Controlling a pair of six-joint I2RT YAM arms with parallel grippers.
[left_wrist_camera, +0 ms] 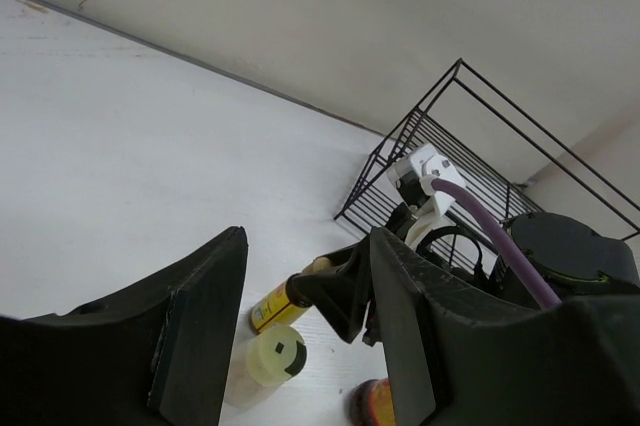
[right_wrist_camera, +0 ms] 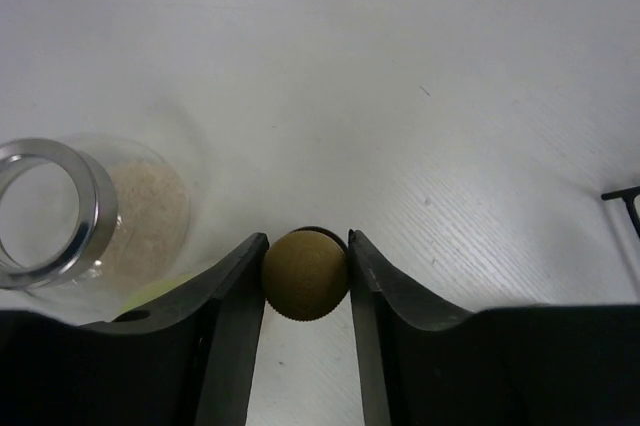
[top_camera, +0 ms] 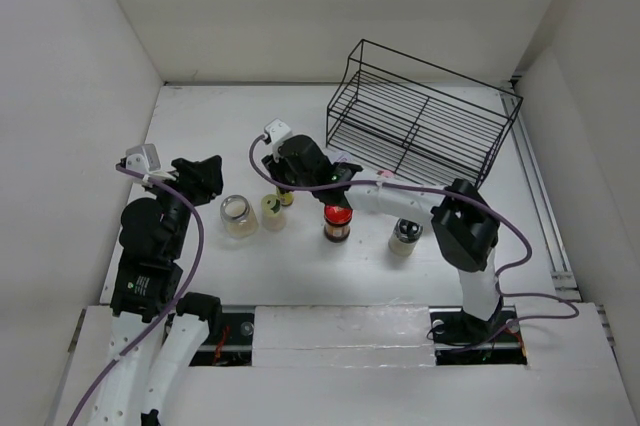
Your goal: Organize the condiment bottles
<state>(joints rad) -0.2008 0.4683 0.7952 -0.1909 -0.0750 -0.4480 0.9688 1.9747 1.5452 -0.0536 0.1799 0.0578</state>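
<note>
Your right tool (right_wrist_camera: 306, 246) reaches in at a slant to the brown-capped yellow bottle (top_camera: 285, 197). Its two dark fingers press on opposite sides of the round, ridged brown cap (right_wrist_camera: 305, 276), so it is clenched on that bottle. The bottle stands upright on the white tabletop (top_camera: 200, 121), with the tool meeting its cap at a slant. Any lift should therefore go straight up before you carry it sideways.

The black wire rack (top_camera: 420, 121) is farther back and to the right of the bottle, tipped up on one edge. If the rack is your target, the carry runs back and to the right, and only the right arm is placed for it.

Just beside the bottle on the near side is a pale-yellow-capped bottle (top_camera: 273, 211). Beside that is a clear jar with a silver rim (right_wrist_camera: 55, 208) holding beige, grainy contents. Both are smooth, light-looking pieces and would probably tip if brushed.

The red-capped bottle (top_camera: 338, 222) stands to the right, under the right forearm.

Your left tool (top_camera: 207, 176) hangs left of the jar with its jaws apart and nothing between them.
</note>
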